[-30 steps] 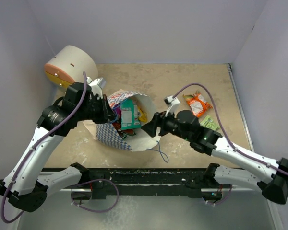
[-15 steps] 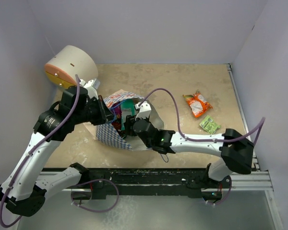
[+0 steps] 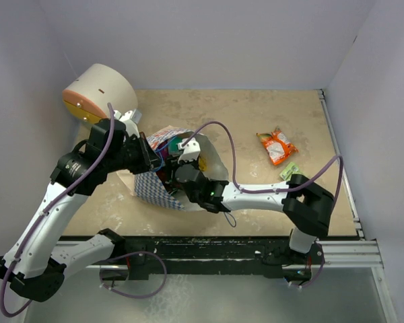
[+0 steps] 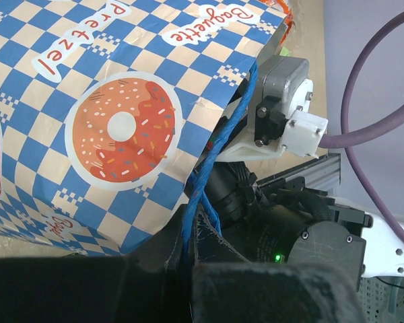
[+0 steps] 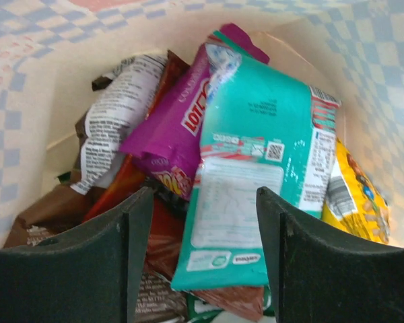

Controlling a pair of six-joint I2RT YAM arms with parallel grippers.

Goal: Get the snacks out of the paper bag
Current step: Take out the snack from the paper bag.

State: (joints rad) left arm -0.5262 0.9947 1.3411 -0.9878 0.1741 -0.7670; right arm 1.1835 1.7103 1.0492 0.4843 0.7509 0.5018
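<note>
The paper bag [image 3: 153,190] lies tilted at the table's middle left, mouth facing right. My left gripper [image 3: 150,156] is shut on its blue cord handle [image 4: 209,171] at the rim, beside the chequered side with the donut logo [image 4: 121,128]. My right gripper [image 3: 178,169] is open inside the bag's mouth. In the right wrist view its fingers [image 5: 114,262] straddle the lower end of the larger green bag [image 5: 256,148] without touching. A purple pouch [image 5: 175,121], a yellow packet [image 5: 353,195] and red-brown packets [image 5: 155,249] lie around it. An orange packet [image 3: 276,146] and a light-green one [image 3: 293,173] lie on the table at right.
A big cream cylinder with an orange end [image 3: 97,94] stands at the back left, close behind my left arm. Walls close in the table on three sides. The second blue handle [image 3: 223,215] trails onto the table near the black front rail [image 3: 209,245].
My right arm has swung left from beside the bag and put its open gripper into the bag's mouth. My left gripper has kept hold of the handle, shifting slightly.
</note>
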